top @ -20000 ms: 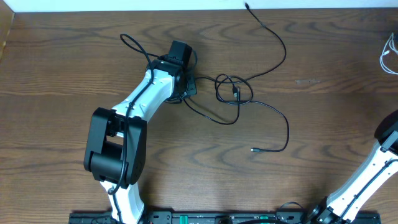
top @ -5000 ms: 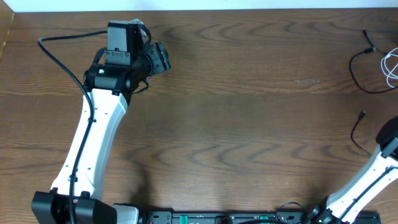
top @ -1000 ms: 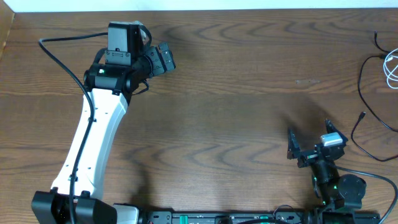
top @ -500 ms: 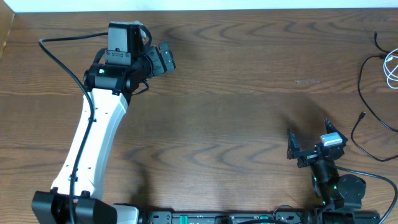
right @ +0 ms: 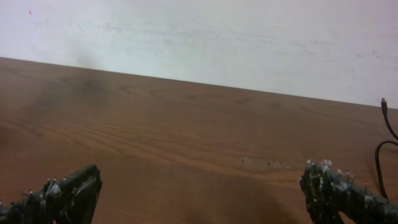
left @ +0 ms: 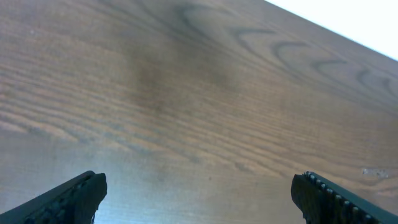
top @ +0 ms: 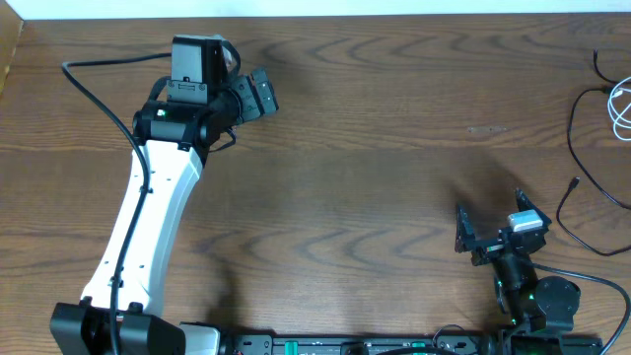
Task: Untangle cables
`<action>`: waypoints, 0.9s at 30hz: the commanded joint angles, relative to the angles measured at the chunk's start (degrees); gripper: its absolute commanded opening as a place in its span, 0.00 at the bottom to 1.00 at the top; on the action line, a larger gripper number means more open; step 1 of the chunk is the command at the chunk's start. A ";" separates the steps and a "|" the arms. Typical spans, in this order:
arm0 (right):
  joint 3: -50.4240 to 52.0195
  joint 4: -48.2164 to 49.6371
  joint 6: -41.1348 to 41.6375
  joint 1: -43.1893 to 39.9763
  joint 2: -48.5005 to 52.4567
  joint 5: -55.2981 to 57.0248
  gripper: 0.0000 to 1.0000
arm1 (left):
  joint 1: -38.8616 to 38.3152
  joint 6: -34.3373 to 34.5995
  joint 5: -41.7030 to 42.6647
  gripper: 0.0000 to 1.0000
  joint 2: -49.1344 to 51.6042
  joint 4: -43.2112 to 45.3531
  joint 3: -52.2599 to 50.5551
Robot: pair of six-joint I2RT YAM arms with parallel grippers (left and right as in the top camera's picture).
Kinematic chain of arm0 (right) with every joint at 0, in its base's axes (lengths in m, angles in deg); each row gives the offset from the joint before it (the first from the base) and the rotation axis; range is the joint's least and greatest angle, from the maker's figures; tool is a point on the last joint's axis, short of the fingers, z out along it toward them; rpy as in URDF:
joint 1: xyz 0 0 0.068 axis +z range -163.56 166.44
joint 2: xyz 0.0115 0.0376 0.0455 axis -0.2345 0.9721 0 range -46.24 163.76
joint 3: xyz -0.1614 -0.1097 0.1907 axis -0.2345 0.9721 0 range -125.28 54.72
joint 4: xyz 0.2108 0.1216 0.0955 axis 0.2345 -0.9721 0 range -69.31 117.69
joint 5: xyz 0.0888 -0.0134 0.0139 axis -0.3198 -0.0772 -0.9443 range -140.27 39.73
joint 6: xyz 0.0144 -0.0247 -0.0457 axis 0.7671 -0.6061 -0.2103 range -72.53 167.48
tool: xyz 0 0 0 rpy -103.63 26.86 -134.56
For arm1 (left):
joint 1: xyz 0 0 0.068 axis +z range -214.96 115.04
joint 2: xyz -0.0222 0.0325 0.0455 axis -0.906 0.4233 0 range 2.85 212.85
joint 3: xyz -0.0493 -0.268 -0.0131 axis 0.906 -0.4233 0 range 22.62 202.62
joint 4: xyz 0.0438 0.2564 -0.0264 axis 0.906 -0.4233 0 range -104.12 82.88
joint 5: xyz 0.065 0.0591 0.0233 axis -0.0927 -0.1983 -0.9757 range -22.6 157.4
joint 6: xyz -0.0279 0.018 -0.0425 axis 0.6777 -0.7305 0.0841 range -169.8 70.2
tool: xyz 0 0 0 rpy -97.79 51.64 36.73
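Both cords lie at the far right edge of the tabletop (top: 375, 148). The black cord (top: 573, 128) runs in a long wavy line from the back of the tabletop toward the front. One small plug end (top: 576, 181) points up near the middle of that line. The white cord (top: 619, 104) is a small loop right at the edge, just beside the black one. I cannot tell if the two touch there.

My right gripper (top: 491, 223) is the near one. It is held well above the tabletop at the front, wide open, with nothing in it. The cords are off to its right and a bit further back. In my right wrist view I see only a bit of the black cord (right: 379, 152) at the right side, not between my fingers.

My left gripper (top: 258, 94) is way over at the back left, well apart from the cords. It is wide open too and holds nothing.

I think my right arm should do the reaching, swinging right and coming across the black line, not along it.
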 commanded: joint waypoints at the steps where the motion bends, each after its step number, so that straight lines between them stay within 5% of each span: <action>1: 0.11 -0.24 -0.07 -0.44 -0.37 -0.02 0.99 | 0.33 -0.13 -0.76 1.00 0.15 -0.31 0.02; 13: 0.11 -0.24 -0.09 -0.44 -0.37 -0.02 0.99 | 2.86 -11.76 -2.01 1.00 -13.84 5.42 -7.39; 27: 0.11 -0.24 -0.09 -0.44 -0.37 -0.02 0.99 | 9.16 -11.78 -1.81 1.00 -49.09 29.77 -46.73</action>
